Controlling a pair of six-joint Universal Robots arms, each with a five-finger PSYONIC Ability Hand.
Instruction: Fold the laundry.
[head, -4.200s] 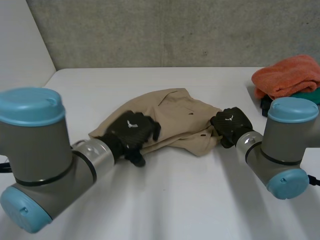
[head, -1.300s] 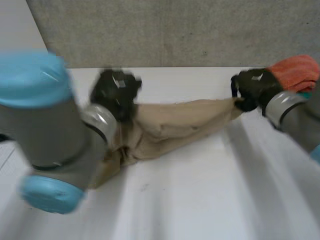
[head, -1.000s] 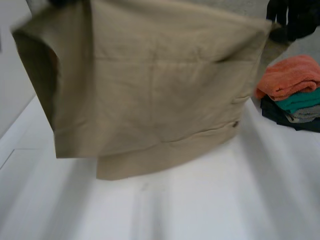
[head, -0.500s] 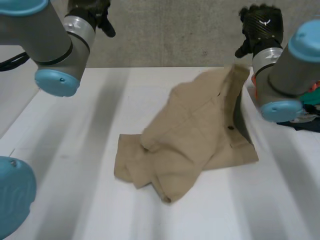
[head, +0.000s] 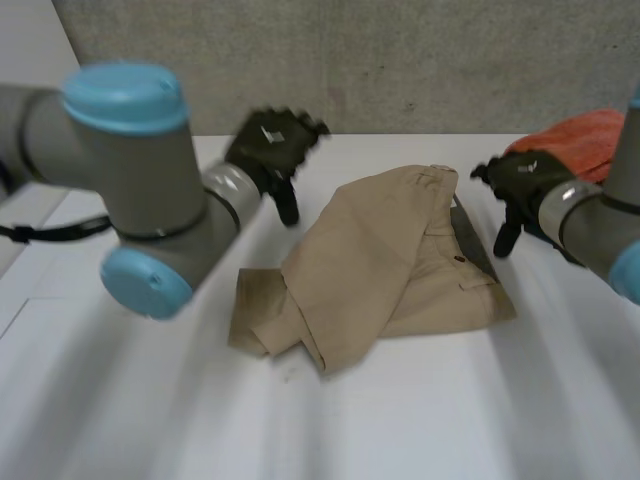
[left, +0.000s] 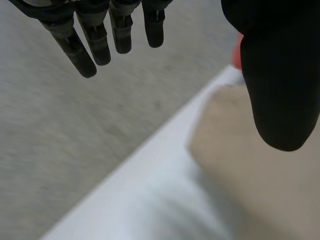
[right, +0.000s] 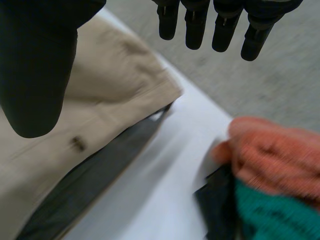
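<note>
**Hands open, garment on desk**

Left hand: fingers straight, spread, holding nothing, raised just beside the beige garment. Right hand: fingers straight, spread, empty, between the garment and the folded stack. The garment lies crumpled mid-desk.

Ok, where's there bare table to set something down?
The near strip of table in front of the tan shorts is bare. The far right corner is crowded: clothes stack, right hand beside it.
</note>
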